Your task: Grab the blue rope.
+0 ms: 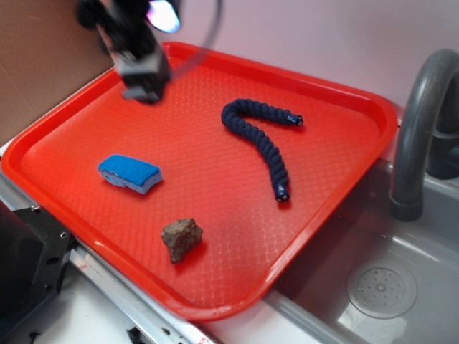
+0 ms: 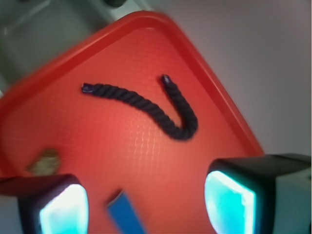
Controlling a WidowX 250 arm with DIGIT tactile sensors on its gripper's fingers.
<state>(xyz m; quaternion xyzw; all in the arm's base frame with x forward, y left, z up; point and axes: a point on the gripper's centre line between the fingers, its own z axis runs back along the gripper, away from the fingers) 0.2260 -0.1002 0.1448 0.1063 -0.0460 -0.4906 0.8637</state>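
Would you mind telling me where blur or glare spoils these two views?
Exterior view: the end effector is motion-smeared under a bright glare spot, while the blue rope, sponge and rock look sharp. Wrist view: the sponge and rock are blurred; the fingers glow cyan and the rope is fairly clear.
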